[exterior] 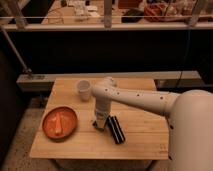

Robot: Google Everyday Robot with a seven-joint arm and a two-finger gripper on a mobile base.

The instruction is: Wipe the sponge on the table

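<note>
My gripper (100,123) points straight down at the middle of the light wooden table (145,135), with its tip just above the tabletop. A small dark patch at the tip, on its left side, looks like the sponge (95,124); the gripper hides most of it. The white arm comes in from the right and bends down over this spot.
A black ribbed oblong block (116,129) lies just right of the gripper, almost touching it. A white cup (84,90) stands behind, toward the table's far edge. A round orange plate (50,131) with an orange piece on it sits at the front left.
</note>
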